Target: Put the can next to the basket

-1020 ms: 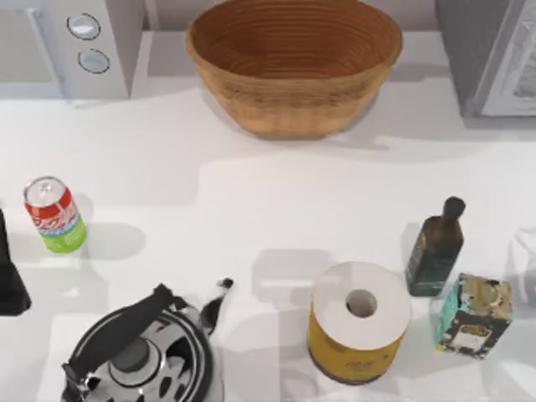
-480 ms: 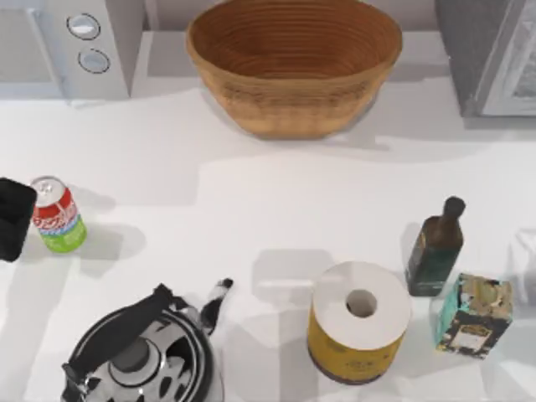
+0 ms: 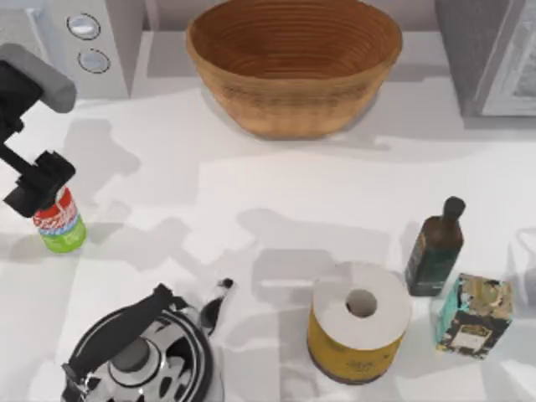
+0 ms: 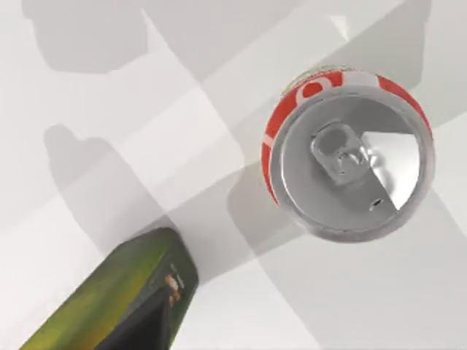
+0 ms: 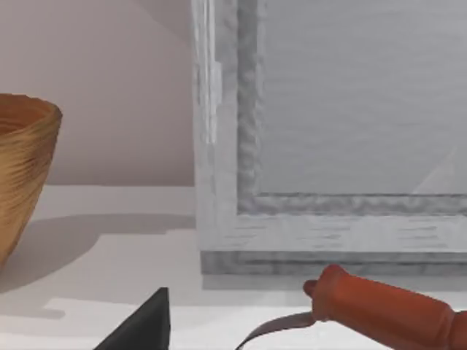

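Bright even light; soft overlapping shadows on table (image 3: 276, 193).

Left gripper (image 3: 38, 186) low at table's left

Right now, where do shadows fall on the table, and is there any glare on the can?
Top view: grey arm shadows cross the table beside the can, under the left gripper. Left wrist view: shadow bands cross the white surface; the can's silver top shows a bright wedge of glare.

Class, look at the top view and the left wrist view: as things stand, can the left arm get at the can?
Probably yes. The left hand hangs right over the can, whose silver top lies bare below the wrist camera, with nothing between them.
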Available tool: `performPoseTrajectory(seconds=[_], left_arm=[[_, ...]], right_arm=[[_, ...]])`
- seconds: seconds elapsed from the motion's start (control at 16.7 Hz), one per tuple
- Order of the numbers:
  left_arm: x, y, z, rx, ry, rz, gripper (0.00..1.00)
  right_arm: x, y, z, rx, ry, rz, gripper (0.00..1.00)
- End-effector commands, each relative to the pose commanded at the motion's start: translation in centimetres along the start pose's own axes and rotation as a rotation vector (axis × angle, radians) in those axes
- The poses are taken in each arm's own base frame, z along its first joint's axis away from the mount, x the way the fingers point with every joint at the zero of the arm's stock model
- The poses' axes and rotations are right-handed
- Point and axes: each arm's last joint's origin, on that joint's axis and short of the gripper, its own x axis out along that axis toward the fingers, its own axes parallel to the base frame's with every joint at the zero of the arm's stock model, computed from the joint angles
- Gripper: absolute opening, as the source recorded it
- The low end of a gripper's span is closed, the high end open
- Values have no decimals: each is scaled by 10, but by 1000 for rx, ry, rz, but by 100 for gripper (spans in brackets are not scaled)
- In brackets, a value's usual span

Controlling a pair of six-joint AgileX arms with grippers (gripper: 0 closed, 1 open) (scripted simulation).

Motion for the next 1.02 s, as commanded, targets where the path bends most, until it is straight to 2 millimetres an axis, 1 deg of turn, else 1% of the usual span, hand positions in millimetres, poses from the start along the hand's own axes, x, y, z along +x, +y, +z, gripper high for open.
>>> performPoseTrajectory(seconds=[0.18,0.36,0.78,0.9,1.02], left_arm=[[20,15,25,73,100,-78,100],[34,22,38,114,155,-125,100],[37,24,38,116,163,-132,100],[49,22,37,121,166,-136,100],[67,20,35,120,161,-131,100]], right_arm=[[0,0,0,0,0,0,100],[0,0,0,0,0,0,100],[0,0,0,0,0,0,100],[0,0,0,0,0,0,100],[0,0,0,0,0,0,100]])
